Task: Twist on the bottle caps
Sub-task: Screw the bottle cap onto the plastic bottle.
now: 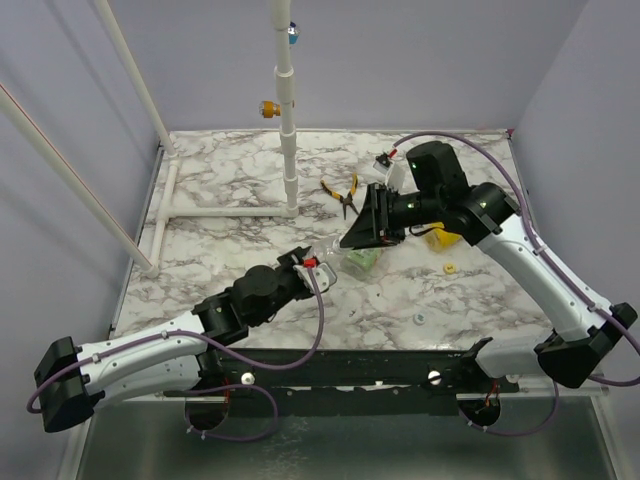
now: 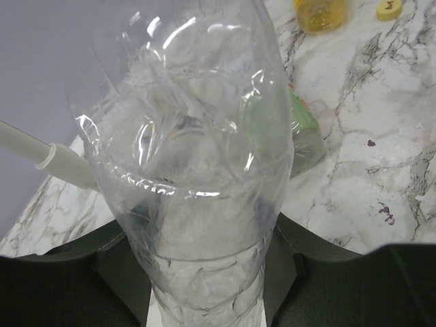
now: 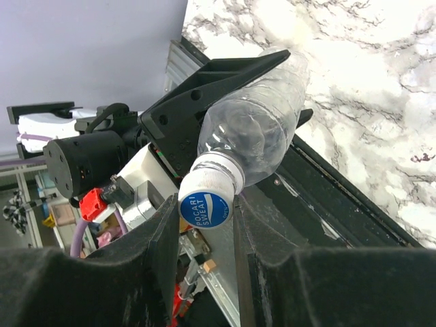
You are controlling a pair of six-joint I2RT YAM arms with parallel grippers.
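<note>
Marbled bench (image 1: 230, 180): clear bottle (image 3: 262, 126) is held between the arms, partly hidden by the jaws in top view. Body is clamped by the left jaws; blue cap (image 3: 205, 208) is pinched by the right jaws. Long axis is laid arm to arm, neck pointed at right wrist.

Light: bright, even; shadows soft.
Glare: white streaks on clear bottle (image 2: 197, 170).
Focus: blue cap (image 3: 206, 208) sharp, nearest edges seemingly soft.
</note>
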